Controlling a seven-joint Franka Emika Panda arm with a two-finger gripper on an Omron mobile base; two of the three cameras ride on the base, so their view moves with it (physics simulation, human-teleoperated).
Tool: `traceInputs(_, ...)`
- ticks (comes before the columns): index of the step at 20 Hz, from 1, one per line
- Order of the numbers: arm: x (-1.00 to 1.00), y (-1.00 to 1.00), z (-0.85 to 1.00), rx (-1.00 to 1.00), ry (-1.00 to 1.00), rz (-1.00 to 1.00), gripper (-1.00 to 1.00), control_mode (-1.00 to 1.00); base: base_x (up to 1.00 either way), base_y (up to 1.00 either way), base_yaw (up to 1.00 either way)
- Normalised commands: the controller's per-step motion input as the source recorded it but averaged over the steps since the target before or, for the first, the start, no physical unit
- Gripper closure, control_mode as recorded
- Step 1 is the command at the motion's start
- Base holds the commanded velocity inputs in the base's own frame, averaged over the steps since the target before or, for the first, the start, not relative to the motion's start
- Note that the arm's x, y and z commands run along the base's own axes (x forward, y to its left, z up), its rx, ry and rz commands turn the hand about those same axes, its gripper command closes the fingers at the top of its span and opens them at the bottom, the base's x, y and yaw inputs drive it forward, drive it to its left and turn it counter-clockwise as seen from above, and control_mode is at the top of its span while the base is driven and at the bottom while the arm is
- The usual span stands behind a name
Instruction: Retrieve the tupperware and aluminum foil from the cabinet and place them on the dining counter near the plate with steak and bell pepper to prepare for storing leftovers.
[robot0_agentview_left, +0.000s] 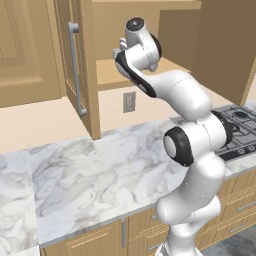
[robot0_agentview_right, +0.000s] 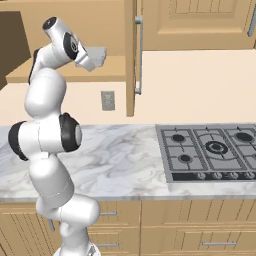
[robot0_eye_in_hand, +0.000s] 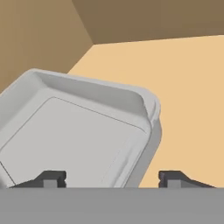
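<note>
The tupperware (robot0_eye_in_hand: 83, 135), a shallow pale grey-white container with rounded corners, lies on the light-wood shelf (robot0_eye_in_hand: 188, 100) inside the cabinet (robot0_agentview_left: 107, 75). In the hand view it sits close under the hand. My gripper (robot0_eye_in_hand: 114, 178) is open and straddles its near right corner. The left fingertip (robot0_eye_in_hand: 54, 177) is over the container and the right fingertip (robot0_eye_in_hand: 175, 177) stands just clear of its side. In the right base view the hand (robot0_agentview_right: 96, 57) reaches into the cabinet at shelf height. The aluminum foil, the dining counter and the plate are out of view.
The open cabinet door (robot0_agentview_left: 80, 60) with its silver bar handle (robot0_agentview_left: 75, 70) hangs left of the arm. Below runs a marble counter (robot0_agentview_left: 100, 175) with a gas hob (robot0_agentview_right: 210, 150) to the right, a wall socket (robot0_agentview_right: 107, 100) and drawered base cabinets (robot0_agentview_right: 200, 225).
</note>
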Motion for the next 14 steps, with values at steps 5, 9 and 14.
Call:
traceInputs(5, 0.0, -0.03, -0.04, -0.02, 0.09, -0.08, 1.0, -1.0, 0.0, 0.0, 0.0)
traceInputs(9, 0.02, 0.0, -0.05, 0.0, 0.0, 0.0, 1.0, -1.0, 0.0, 0.0, 0.0)
traceInputs(14, 0.03, 0.0, -0.21, 0.0, -0.06, -0.01, 1.0, -1.0, 0.0, 0.0, 0.0)
